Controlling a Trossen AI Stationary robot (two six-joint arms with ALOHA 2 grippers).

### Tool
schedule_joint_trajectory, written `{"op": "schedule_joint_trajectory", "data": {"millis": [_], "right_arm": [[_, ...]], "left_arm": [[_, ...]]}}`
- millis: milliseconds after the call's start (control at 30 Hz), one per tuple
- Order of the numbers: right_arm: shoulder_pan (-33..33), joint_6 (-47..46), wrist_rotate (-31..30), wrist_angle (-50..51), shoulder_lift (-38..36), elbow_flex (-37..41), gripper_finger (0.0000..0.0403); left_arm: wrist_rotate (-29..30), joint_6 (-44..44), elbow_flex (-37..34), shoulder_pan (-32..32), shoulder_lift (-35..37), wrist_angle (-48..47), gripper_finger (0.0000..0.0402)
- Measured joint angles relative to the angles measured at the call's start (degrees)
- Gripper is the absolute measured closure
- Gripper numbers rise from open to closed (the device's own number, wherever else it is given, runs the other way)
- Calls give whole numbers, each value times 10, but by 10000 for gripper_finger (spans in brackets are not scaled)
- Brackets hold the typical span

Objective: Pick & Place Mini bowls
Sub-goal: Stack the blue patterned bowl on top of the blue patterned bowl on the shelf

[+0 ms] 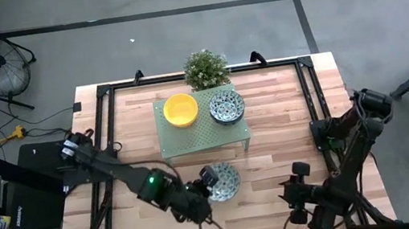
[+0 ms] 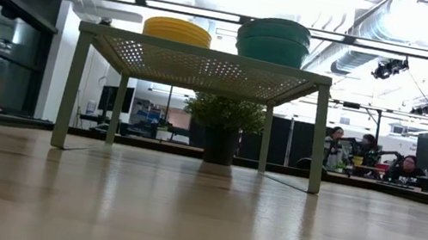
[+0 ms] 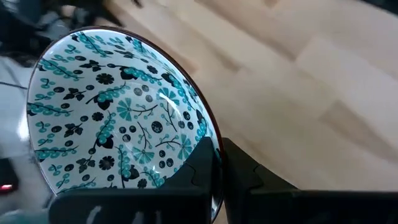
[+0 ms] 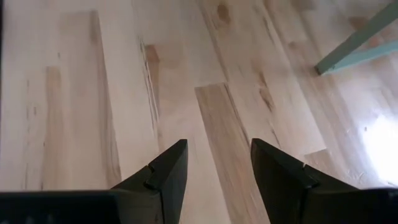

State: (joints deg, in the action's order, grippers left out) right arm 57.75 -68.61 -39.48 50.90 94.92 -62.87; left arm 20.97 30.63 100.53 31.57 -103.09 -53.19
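My left gripper (image 1: 205, 184) is near the table's front middle, shut on a white mini bowl with a dark blue-green pattern (image 1: 224, 180), which fills the left half of the left wrist view (image 3: 118, 112). A pale green perforated stand (image 1: 192, 139) carries a stack of yellow bowls (image 1: 179, 110) and a stack of patterned bowls (image 1: 227, 107). Both stacks rest on the stand's top and also show in the low view, the yellow stack (image 2: 177, 30) and the patterned stack (image 2: 273, 41). My right gripper (image 4: 217, 168) is open over bare wood at the front right (image 1: 293, 200). The held bowl is out of the low view. My left gripper pinches the patterned bowl's rim (image 3: 211, 134), on the side toward the arm. One finger (image 3: 198, 163) is inside the bowl and the other finger (image 3: 242, 171) is outside its wall. The bowl is tilted, its hollow open to the wrist camera; it is clear of the table.
A small green potted plant (image 1: 206, 67) stands behind the stand at the far edge. A black frame (image 1: 107, 113) runs around the tabletop. Bare wood (image 1: 275, 153) lies between the stand and the near edge. People sit at desks far behind the table (image 2: 406, 170).
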Motion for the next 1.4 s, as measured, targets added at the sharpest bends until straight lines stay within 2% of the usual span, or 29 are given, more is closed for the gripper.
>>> {"op": "schedule_joint_trajectory", "data": {"millis": [200,300,433,600,867,1100,1400], "right_arm": [[14,15,-58,25,-36,0,238],[16,26,-90,17,-81,32,238],[16,48,-105,-79,-168,137,238],[8,134,-114,-232,-302,272,238],[-25,327,-125,-359,-518,389,238],[-69,472,-88,-428,-664,455,238],[-181,602,66,-444,-803,480,238]], "left_arm": [[33,38,67,-33,0,-69,398],[40,56,93,-50,1,-83,398],[41,81,117,-70,0,-108,398],[39,110,137,-95,0,-135,398],[18,194,175,-155,0,-159,398],[-38,240,181,-212,0,-161,398],[-75,273,181,-240,0,-161,398]]}}
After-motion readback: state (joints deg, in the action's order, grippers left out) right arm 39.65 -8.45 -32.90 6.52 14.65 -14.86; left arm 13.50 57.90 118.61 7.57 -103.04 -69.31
